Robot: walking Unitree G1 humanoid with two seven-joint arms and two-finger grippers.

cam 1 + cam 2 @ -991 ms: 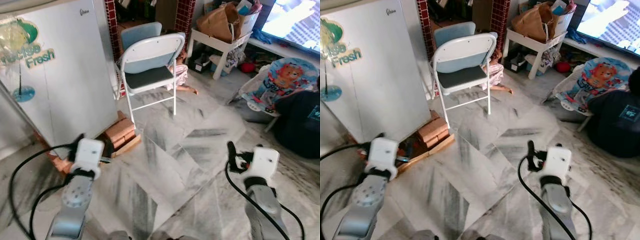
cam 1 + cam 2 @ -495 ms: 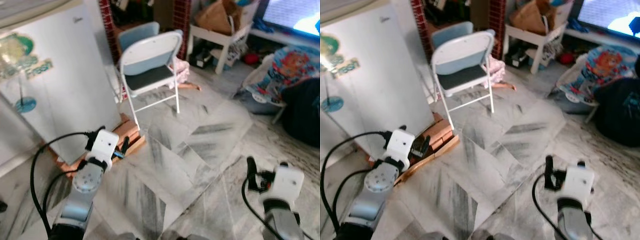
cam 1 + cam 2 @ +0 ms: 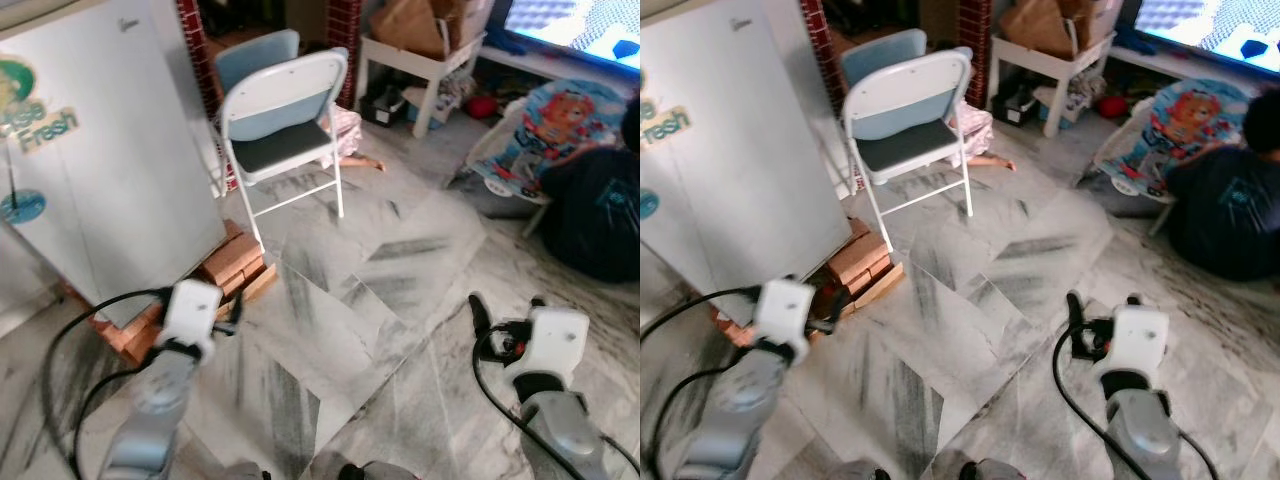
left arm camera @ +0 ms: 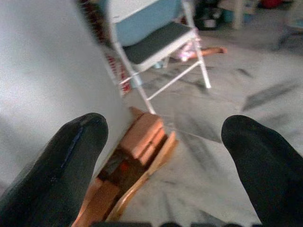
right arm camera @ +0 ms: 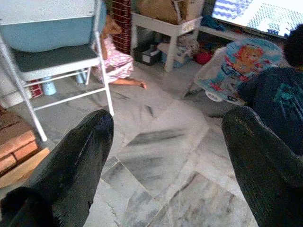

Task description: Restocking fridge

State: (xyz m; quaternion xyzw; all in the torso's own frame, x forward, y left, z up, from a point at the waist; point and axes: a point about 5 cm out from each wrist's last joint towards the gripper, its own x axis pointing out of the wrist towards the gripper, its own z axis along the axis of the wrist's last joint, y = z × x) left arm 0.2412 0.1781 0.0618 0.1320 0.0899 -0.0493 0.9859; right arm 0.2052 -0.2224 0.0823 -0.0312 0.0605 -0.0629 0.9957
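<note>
Grey-veined marble floor (image 3: 400, 250); folding chair (image 3: 285, 110) and white side table (image 3: 425, 70) behind. The fridge (image 3: 100, 170) stands upright at left on bricks (image 3: 232, 262), door apparently closed. Left gripper (image 4: 161, 156) and right gripper (image 5: 165, 161) hang spread, empty.

White fridge (image 3: 735, 150) on bricks, folding chair beside it, marble floor.
The fridge rests on stacked bricks (image 3: 862, 262); a white folding chair (image 3: 905, 125) stands near. A person in dark clothing (image 3: 1230, 215) sits beside a baby bouncer (image 3: 1160, 130). Both silver arms reach forward low.
</note>
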